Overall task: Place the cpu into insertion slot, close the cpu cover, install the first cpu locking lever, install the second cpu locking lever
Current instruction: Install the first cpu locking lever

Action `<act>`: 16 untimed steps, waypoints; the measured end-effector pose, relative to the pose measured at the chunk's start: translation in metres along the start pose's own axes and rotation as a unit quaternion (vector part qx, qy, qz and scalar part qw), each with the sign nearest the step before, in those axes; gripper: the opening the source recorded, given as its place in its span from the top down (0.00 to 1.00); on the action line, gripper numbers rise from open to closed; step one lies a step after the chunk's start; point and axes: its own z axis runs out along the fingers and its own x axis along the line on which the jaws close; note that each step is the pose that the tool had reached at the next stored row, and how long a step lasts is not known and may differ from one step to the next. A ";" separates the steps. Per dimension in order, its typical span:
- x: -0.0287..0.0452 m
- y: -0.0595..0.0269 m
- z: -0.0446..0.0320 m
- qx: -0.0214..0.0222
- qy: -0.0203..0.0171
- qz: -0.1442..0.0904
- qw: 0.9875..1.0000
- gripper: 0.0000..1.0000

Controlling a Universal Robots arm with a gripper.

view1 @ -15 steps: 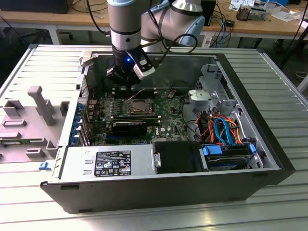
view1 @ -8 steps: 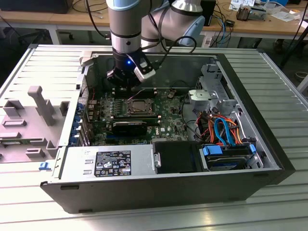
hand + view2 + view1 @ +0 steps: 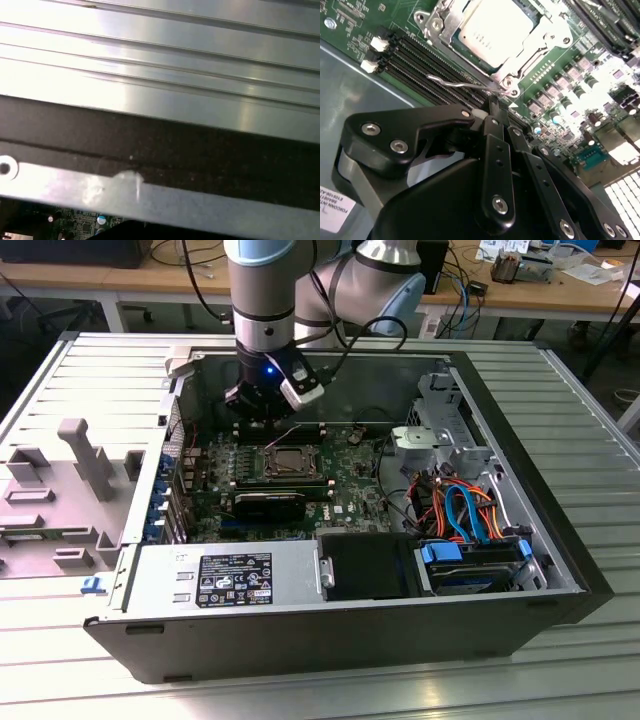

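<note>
Hovering inside the open computer case [image 3: 540,540] in the exterior view, the gripper [image 3: 262,412] hangs just behind the insertion slot [image 3: 290,462]. In the second wrist view, the cpu [image 3: 492,30] lies seated under the closed cpu cover [image 3: 540,37]; the gripper's narrowed fingers [image 3: 495,117] pinch a wire locking lever [image 3: 462,84], memory slots [image 3: 427,62] crowding alongside. In the first wrist view, the case wall [image 3: 160,145] is close.

The arm [image 3: 262,290] is showing silver-grey cylindrical segments with pale blue joint caps, and black cables [image 3: 340,300] are running alongside it. A blue indicator light [image 3: 268,369] is glowing on the black wrist assembly. In the second wrist view, the gripper [image 3: 492,107] is presenting matte black linkage bars fastened with silver screws [image 3: 500,204].
</note>
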 end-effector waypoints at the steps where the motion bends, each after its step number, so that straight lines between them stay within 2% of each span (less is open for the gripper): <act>1: -0.0005 0.0000 0.0007 0.000 0.000 0.000 1.000 0.89; 9: -0.0055 -0.0010 0.0065 0.000 0.000 0.000 1.000 0.89; 16: -0.0165 -0.0021 0.0135 0.000 0.000 0.000 1.000 0.89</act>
